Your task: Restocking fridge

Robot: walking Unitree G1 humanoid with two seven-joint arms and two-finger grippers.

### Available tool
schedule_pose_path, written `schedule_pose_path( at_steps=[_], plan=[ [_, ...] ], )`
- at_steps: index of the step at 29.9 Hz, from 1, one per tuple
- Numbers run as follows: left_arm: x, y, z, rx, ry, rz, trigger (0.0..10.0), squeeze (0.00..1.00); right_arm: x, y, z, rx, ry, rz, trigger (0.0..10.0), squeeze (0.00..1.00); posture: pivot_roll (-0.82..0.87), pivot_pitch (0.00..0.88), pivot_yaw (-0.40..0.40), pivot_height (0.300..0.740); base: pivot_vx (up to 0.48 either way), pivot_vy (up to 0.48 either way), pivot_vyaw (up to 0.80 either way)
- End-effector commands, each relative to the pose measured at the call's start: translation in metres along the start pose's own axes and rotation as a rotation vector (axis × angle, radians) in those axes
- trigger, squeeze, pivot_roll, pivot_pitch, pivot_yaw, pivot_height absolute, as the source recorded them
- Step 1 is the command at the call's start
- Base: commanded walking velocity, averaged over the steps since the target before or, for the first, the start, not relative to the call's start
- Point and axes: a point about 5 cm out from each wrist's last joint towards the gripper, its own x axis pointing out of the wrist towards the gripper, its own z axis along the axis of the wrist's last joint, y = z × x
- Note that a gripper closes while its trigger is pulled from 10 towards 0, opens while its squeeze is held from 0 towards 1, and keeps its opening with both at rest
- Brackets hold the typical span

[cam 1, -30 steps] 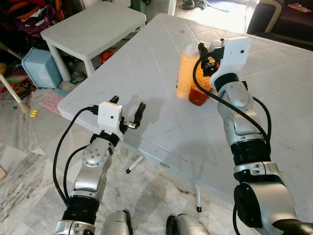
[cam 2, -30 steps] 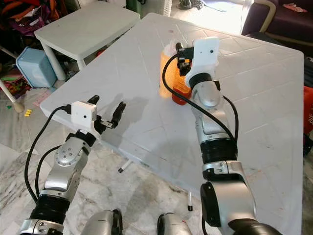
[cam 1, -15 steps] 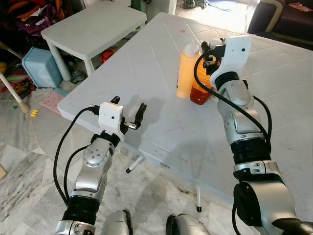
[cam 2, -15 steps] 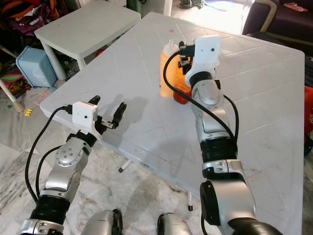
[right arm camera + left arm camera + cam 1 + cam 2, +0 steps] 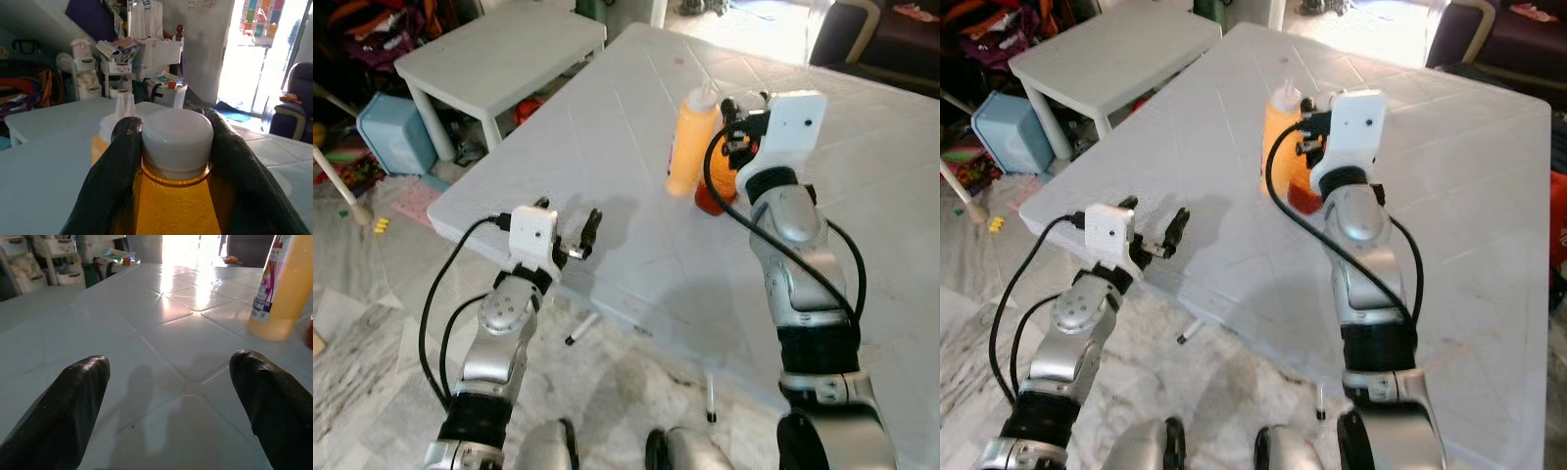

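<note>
Amber jar (image 5: 176, 210), white cap, pinched by right end effector (image 5: 176, 147) on desk (image 5: 607, 147); left end effector (image 5: 171, 396) wide, empty. Step: grasping. Next: lift straight, avoid yellow bottle (image 5: 688, 142) touching left.

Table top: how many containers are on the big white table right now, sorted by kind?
Tall orange squeeze bottle with a white nozzle cap: 1
Short amber jar with a white screw lid, gripped at the lid by the right claw: 1
Total: 2
</note>
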Motion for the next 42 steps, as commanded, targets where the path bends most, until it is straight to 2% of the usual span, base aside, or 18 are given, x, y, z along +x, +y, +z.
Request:
schedule_pose_path(
  at_steps=[1, 5, 11, 18, 36, 42],
  plan=[
    [-0.003, 0.001, -0.001, -0.005, 0.008, 0.009, 10.0, 0.0, -0.006, 0.006, 0.006, 0.026, -0.009, 0.02, 10.0, 0.0, -0.02, 0.097, -0.007, 0.74, 0.0, 0.0, 0.0],
    [-0.002, -0.001, -0.004, -0.004, 0.023, 0.01, 10.0, 0.0, -0.019, 0.011, 0.01, 0.078, -0.02, 0.049, 10.0, 0.0, -0.03, 0.088, -0.007, 0.74, 0.0, 0.0, 0.0],
    [0.004, 0.0, -0.001, -0.006, 0.016, 0.014, 10.0, 0.0, -0.028, 0.01, 0.011, 0.08, -0.049, 0.063, 10.0, 0.0, -0.04, 0.075, 0.0, 0.74, -0.284, 0.0, 0.0],
    [0.004, -0.001, -0.002, -0.008, 0.017, 0.015, 10.0, 0.0, -0.038, 0.0, -0.006, 0.035, 0.001, 0.048, 10.0, 0.0, -0.04, 0.071, 0.001, 0.74, -0.299, 0.0, 0.0],
    [0.006, 0.0, -0.003, -0.008, 0.014, 0.021, 10.0, 0.0, -0.035, 0.002, -0.006, 0.03, -0.019, 0.065, 10.0, 0.0, -0.04, 0.048, -0.009, 0.74, -0.304, 0.0, 0.0],
    [0.0, 0.007, -0.006, 0.003, 0.023, 0.04, 10.0, 0.0, -0.041, -0.002, -0.018, 0.029, 0.003, 0.062, 10.0, 0.0, -0.04, 0.037, -0.015, 0.74, -0.291, 0.0, 0.0]
  ],
)
